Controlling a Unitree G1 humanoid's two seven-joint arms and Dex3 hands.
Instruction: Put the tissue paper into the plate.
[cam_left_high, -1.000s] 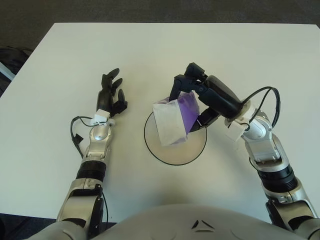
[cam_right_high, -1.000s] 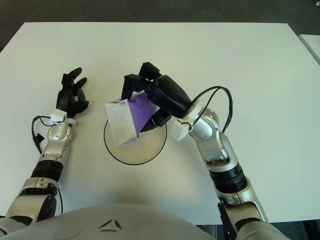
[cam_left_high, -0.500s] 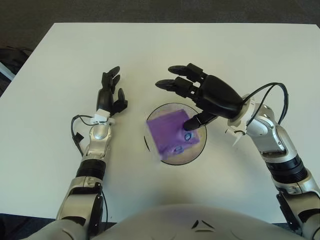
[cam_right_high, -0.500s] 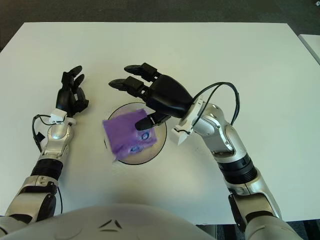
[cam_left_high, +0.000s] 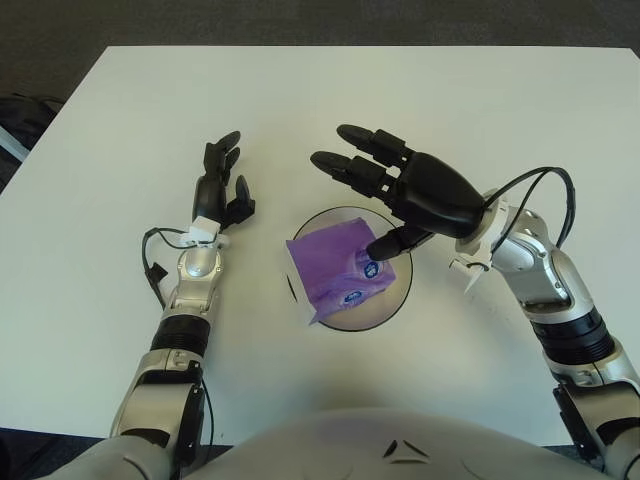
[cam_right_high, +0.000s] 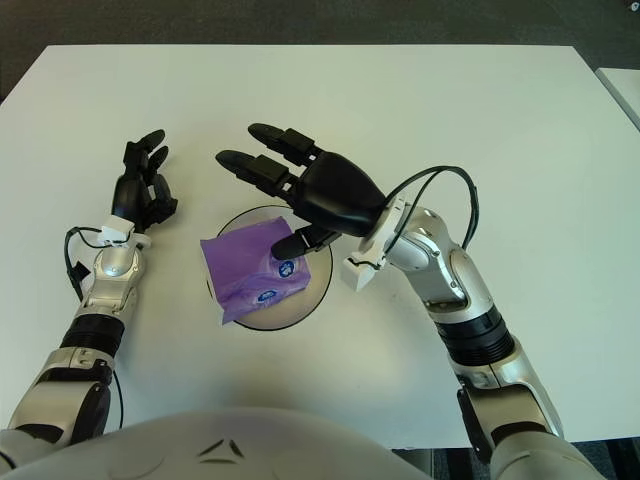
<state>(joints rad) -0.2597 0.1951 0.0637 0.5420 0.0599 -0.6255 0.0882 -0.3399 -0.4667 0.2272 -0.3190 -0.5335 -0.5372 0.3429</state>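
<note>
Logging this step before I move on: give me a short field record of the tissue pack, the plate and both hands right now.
tissue pack: purple pack lying in the plate, its lower left corner over the rim
plate: round, dark-rimmed, on the white table, in front of the robot
right hand: above the plate's far right side, fingers spread, holding nothing; thumb tip near the pack, contact unclear
left hand: resting on the table left of the plate, fingers relaxed, holding nothing
task state: pack in the plate

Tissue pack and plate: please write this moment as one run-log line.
tissue pack: lying in plate | right hand: open, above plate | left hand: open, idle on table
</note>
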